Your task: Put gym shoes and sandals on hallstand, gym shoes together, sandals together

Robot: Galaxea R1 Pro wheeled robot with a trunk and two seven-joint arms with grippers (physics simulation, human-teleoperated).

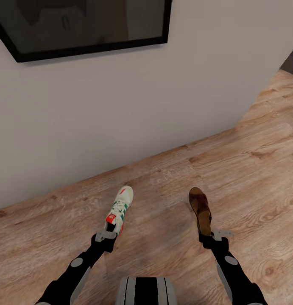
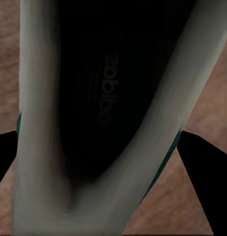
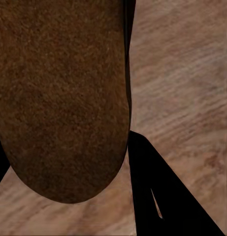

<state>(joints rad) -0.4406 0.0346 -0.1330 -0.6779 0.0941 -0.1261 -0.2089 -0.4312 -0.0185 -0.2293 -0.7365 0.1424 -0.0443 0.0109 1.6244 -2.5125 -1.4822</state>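
Head view, left arm: the left gripper (image 1: 107, 235) pinches the heel of a gym shoe (image 1: 120, 208), toe pointing ahead toward the wall (image 1: 133, 110); gripping at the heel probably leaves the toe free to slide onto a shelf first.
Left wrist view: the gym shoe (image 2: 101, 105) shows its dark opening and pale collar close to the lens; the fingers show as dark wedges at either side of the collar, apparently pressed against it, though the contact itself is hard to make out.
Head view, right arm: the right gripper (image 1: 212, 237) clamps the heel end of a sandal (image 1: 201, 208), held level and likewise toe-forward.
Right wrist view: the sandal (image 3: 61, 93) sole is a broad brown slab, with a dark finger (image 3: 157, 191) on either side of it.
Placement: both shoes appear lifted clear of the corridor floor (image 1: 256, 178), well apart from each other.
Surface: light brown wood-grain planks meeting a plain pale wall.
Room: a black-framed picture (image 1: 82, 25) hangs on the wall above.
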